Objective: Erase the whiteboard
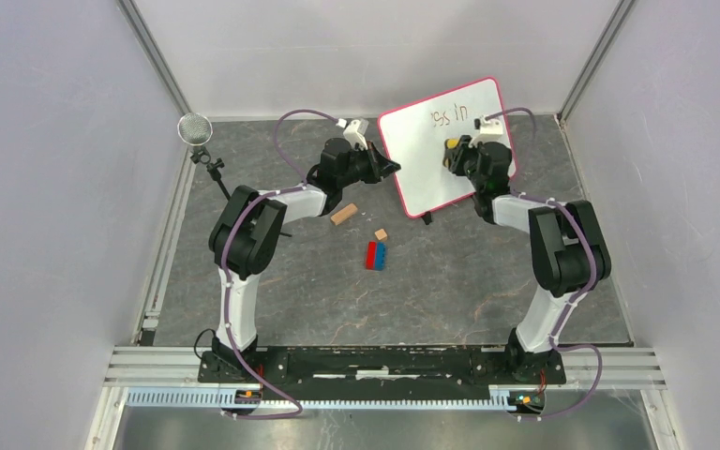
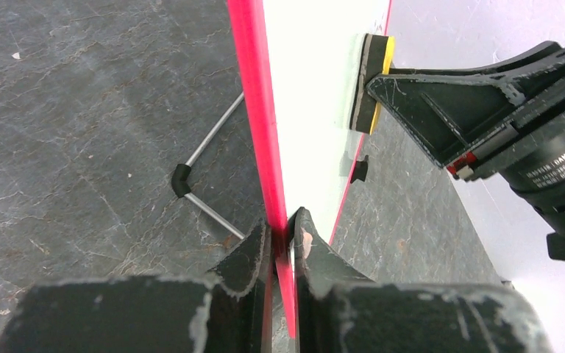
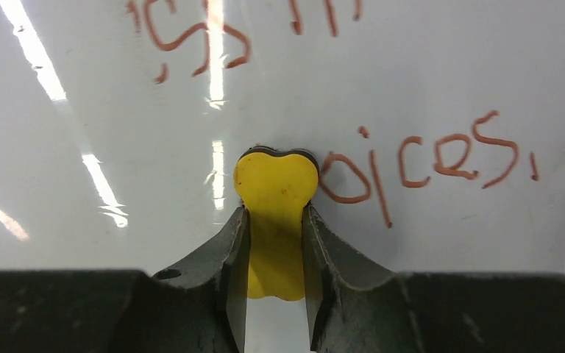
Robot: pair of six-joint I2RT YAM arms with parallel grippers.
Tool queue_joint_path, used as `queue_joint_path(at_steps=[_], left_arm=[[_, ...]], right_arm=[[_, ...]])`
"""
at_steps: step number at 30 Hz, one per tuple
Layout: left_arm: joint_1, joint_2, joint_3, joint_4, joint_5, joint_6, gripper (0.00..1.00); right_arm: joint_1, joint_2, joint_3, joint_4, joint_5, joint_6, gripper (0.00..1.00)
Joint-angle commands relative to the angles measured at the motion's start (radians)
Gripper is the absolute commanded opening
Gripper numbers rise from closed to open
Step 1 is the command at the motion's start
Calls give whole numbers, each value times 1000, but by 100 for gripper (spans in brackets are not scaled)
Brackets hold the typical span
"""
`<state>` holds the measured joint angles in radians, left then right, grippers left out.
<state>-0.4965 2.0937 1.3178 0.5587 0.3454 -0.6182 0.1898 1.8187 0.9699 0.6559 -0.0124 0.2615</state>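
Note:
The whiteboard (image 1: 428,164) stands tilted at the back of the table, red-framed, with reddish handwriting (image 1: 450,115) near its top. My left gripper (image 1: 394,169) is shut on the board's left edge. In the left wrist view both jaws pinch the red frame (image 2: 254,110) at the gripper (image 2: 285,224). My right gripper (image 1: 454,150) is shut on a yellow eraser (image 3: 276,184). That eraser (image 2: 374,81) is pressed flat against the white face (image 2: 309,95). Writing (image 3: 434,158) lies just right of the eraser, more above it (image 3: 191,37). The right gripper (image 3: 276,213) squeezes the eraser's middle.
A tan wooden block (image 1: 343,214), a smaller tan block (image 1: 382,233) and red and blue bricks (image 1: 376,255) lie on the dark table in front of the board. A microphone (image 1: 195,129) stands at the back left. The board's wire stand (image 2: 191,184) rests behind it.

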Motion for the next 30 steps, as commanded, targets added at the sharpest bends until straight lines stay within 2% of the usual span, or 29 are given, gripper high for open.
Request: queue_joint_path(at_steps=[1,5,10,18,22,25,30], left_arm=[[14,-19,7,-100,-169,79,2],[15,-21,6,-112,-180,86,2],[15,-16,12,-112,-170,81,2],[14,-13,17,-111,-160,79,2],[14,-15,15,-111,-161,82,2],[15,-17,15,-111,-163,84,2],[14,-23,9,-111,-167,88,2]], right_arm=[[-70,34,-18,20,-29,94,0],[-126,45,-34,11,-43,135,0],[-123,45,-12,-8,-48,116,0],[35,61,108,-65,-56,38,0],[128,50,177,-116,-7,-42,0],[137,63,210,-102,-46,-34,0],[110,87,249,-162,6,-50,0]])
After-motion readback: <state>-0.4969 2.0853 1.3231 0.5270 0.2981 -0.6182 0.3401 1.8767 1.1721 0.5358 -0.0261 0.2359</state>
